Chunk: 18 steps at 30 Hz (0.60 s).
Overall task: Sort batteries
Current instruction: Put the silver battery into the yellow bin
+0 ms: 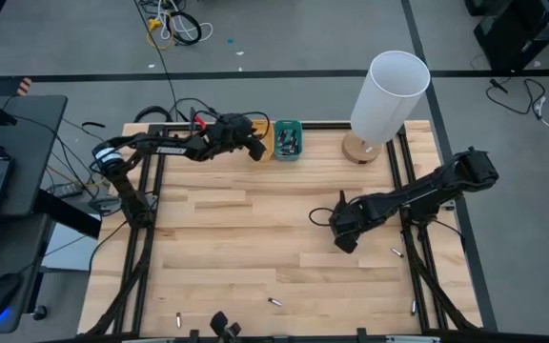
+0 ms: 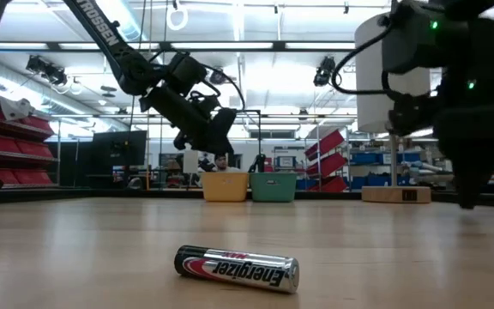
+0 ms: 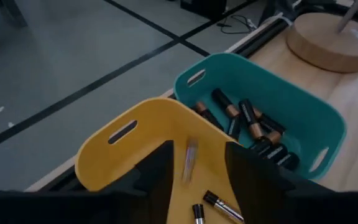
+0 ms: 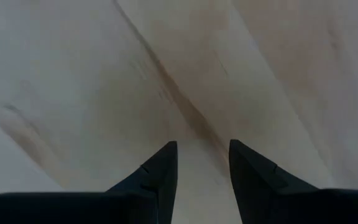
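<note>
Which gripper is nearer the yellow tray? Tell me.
Left. The left gripper hovers directly over the yellow tray, fingers open; the right gripper sits far off, mid-table.

high: overhead | low: tabletop-level; both share yellow tray | wrists: close, downward

Grey floor (crossed by dark lines) under bright ceiling lights, red shelving alongside.

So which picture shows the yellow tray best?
The left wrist view: the yellow tray is close up in it, with batteries inside. The high view shows only a sliver behind the left tool. The low view shows it far off. The right wrist view misses it.
</note>
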### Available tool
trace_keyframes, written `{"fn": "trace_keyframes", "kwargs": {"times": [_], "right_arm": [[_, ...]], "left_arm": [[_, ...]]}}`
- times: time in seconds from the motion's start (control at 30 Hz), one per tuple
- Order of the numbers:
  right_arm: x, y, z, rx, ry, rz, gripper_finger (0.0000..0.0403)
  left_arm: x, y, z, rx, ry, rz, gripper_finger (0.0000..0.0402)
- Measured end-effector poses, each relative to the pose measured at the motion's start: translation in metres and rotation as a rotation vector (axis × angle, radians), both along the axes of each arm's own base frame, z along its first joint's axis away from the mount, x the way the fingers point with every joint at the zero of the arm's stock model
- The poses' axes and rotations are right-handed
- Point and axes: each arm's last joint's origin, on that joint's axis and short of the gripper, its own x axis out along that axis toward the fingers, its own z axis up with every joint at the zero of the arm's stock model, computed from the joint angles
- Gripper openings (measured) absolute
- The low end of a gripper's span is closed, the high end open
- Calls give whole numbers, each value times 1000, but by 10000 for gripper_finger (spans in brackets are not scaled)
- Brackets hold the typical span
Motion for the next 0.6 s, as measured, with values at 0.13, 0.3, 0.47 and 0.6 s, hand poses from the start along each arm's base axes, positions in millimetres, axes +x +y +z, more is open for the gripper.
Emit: {"fn": "trace_keyframes", "kwargs": {"times": [0.13,0.3,0.47,0.6], "right_arm": [[-7,7,11,-23,103,-38,130],[-24,24,17,51,280,-31,130],[-41,43,13,161,387,15,130],[-49,50,9,181,427,35,130]], "left_arm": [[-4,-10,18,5,-5,-61,180],[-6,-48,35,-2,109,-219,183],[3,-93,44,-1,139,-352,183],[12,-122,46,21,129,-427,183]]}}
